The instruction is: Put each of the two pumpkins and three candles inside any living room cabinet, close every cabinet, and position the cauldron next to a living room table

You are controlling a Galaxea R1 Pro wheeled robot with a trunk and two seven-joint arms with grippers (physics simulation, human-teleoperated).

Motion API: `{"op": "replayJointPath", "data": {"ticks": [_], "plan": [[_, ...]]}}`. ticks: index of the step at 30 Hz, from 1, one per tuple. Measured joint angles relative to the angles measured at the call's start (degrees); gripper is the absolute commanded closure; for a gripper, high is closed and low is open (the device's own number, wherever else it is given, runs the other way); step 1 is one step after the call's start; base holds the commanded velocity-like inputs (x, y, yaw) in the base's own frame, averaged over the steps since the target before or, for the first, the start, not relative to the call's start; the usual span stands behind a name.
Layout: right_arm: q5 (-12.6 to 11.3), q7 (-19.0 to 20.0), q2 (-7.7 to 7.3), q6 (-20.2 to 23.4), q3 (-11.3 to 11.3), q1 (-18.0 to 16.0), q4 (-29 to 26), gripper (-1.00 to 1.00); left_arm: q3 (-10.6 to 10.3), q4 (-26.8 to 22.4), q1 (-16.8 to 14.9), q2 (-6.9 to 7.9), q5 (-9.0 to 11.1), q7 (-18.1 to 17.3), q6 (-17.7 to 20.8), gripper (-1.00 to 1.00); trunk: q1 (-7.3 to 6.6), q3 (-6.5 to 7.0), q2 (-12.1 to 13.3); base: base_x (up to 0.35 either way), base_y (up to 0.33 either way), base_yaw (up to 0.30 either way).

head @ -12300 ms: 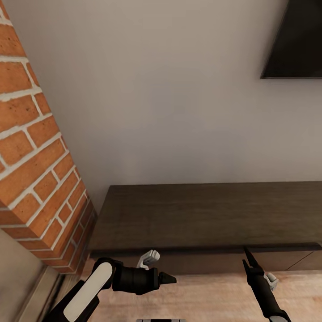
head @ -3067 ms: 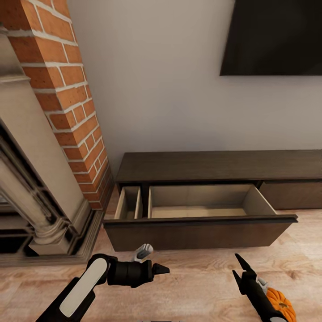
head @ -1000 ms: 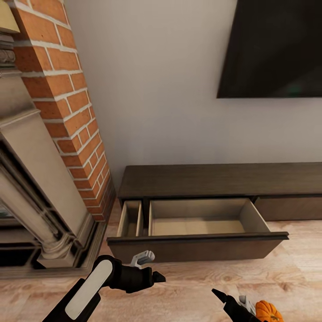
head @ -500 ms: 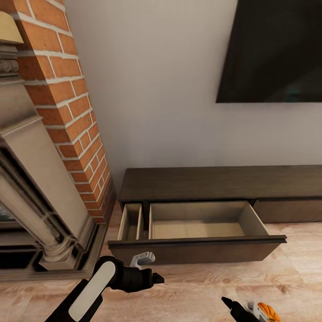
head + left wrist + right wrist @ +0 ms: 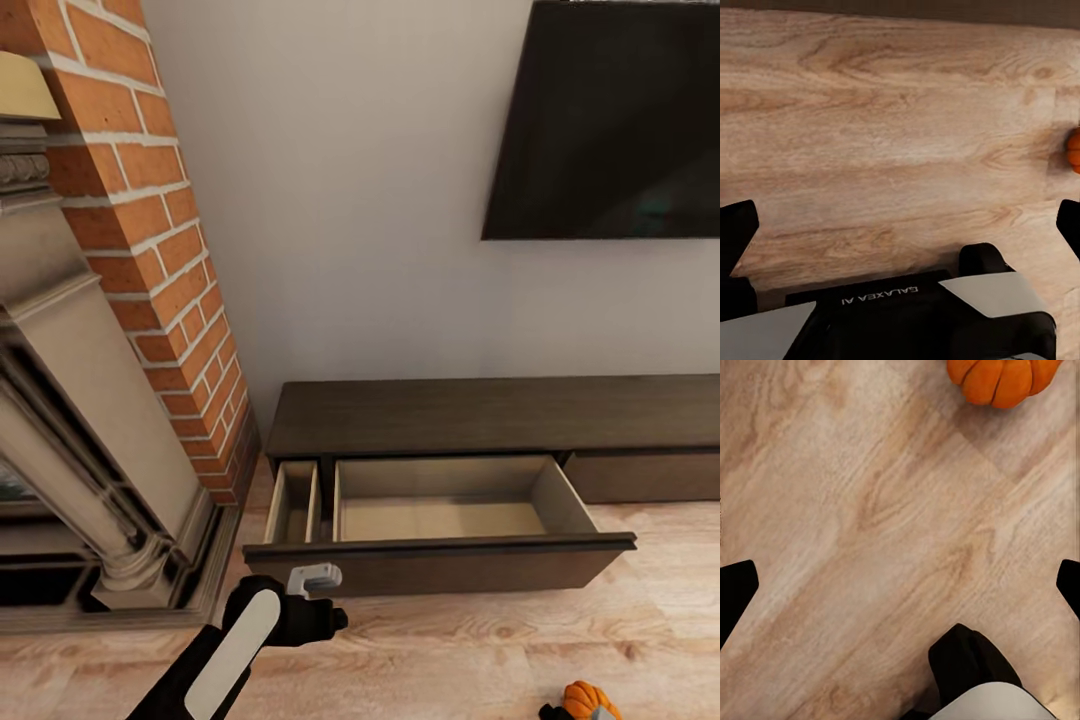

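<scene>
An orange ribbed pumpkin lies on the wood floor at the bottom right of the head view. In the right wrist view the pumpkin sits ahead of my right gripper, whose fingers are spread wide and hold nothing. My left gripper is open over bare floor, with a sliver of pumpkin at the frame edge. In the head view the left gripper hangs just in front of the dark cabinet. Its wide drawer stands pulled out and empty. Candles and cauldron are out of view.
A red brick fireplace with a stone surround stands at the left. A black TV hangs on the pale wall above the cabinet. A narrow compartment lies left of the wide one. Plank floor stretches in front.
The drawer, shut 12 s ago, now stands open. The camera has pulled back. My right arm has sunk toward the lower edge by the pumpkin, and the left arm has drawn back.
</scene>
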Motion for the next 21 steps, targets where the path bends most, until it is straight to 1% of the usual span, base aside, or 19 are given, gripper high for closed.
{"op": "replayJointPath", "data": {"ticks": [2, 3, 4, 5, 6, 8, 9, 11, 12, 14, 17, 21], "plan": [[0.0, 0.0, 0.0, -0.4, 0.0, 0.0, 0.0, -1.0, -0.2, 0.2, 0.0, -0.38, -2.2, 0.2, -0.4, -1.0, -0.44, 0.36, 0.8, 0.0, 0.0, 0.0], [0.0, -0.1, 0.0, -0.6, 0.0, 0.0, 0.0, -1.0, -0.4, 0.4, 0.0, -0.79, -3.8, 0.3, -0.6, -1.0, -0.66, 0.54, 1.2, 0.0, 0.0, 0.0], [0.0, -0.1, 0.0, -0.9, 0.0, 0.0, 0.0, -1.0, -0.4, 0.7, 0.0, -1.31, -5.9, 0.3, -0.6, -1.0, -0.88, 0.72, 1.6, 0.0, 0.0, 0.0], [0.0, -0.2, 0.0, -1.0, 0.0, 0.0, 0.0, -1.0, -0.4, 1.0, 0.0, -1.58, -7.0, 0.3, -0.6, -1.0, -1.1, 0.9, 2.0, 0.0, 0.0, 0.0], [0.0, -0.1, 0.0, -1.1, 0.0, 0.0, 0.0, -1.0, -0.4, 2.2, 0.0, -2.43, -10.2, 0.4, -0.7, -1.0, -1.1, 0.9, 2.0, 0.0, 0.0, 0.0], [0.0, -0.1, 0.0, -1.3, 0.0, 0.0, 0.0, -1.0, -0.4, 4.2, 0.0, -3.86, -14.0, 0.4, -0.8, -1.0, -1.54, 1.26, 2.8, 0.0, 0.0, 0.0], [0.0, -0.2, 0.0, -1.3, 0.0, 0.0, 0.0, -1.0, -0.4, 5.2, 0.0, -4.59, -15.6, 0.4, -0.8, -1.0, -1.76, 1.44, 3.2, 0.0, 0.0, 0.0], [-0.1, -0.2, 0.0, -1.3, -0.1, 0.0, 0.0, -1.0, -0.4, 6.5, 0.0, -5.46, -17.5, 0.3, -0.9, -1.0, -2.2, 1.8, 4.0, 0.0, 0.0, 0.0], [-0.1, -0.2, 0.0, -1.3, -0.1, 0.0, 0.0, -1.0, -0.4, 7.1, 0.0, -5.81, -18.2, 0.3, -0.9, -1.0, -2.2, 1.8, 4.0, 0.0, 0.0, 0.0], [-0.1, 0.0, 0.0, -1.3, -0.1, 0.0, 0.0, -1.0, -0.4, 7.5, 0.0, -6.12, -18.9, 0.0, -0.9, -1.0, -2.2, 1.8, 4.0, 0.0, 0.0, 0.0], [-0.1, 0.1, 0.0, -1.4, -0.1, 0.0, 0.0, -1.0, -0.4, 7.5, 0.0, -6.28, -19.2, -0.4, -0.9, -1.0, -2.2, 1.8, 4.0, 0.0, 0.0, 0.0], [-0.2, 0.2, 0.0, -1.4, -0.1, 0.0, 0.0, -1.0, -0.4, 7.5, 0.0, -6.27, -19.1, -0.6, -0.9, -1.0, -2.2, 1.8, 4.0, 0.0, 0.0, 0.0]]}}
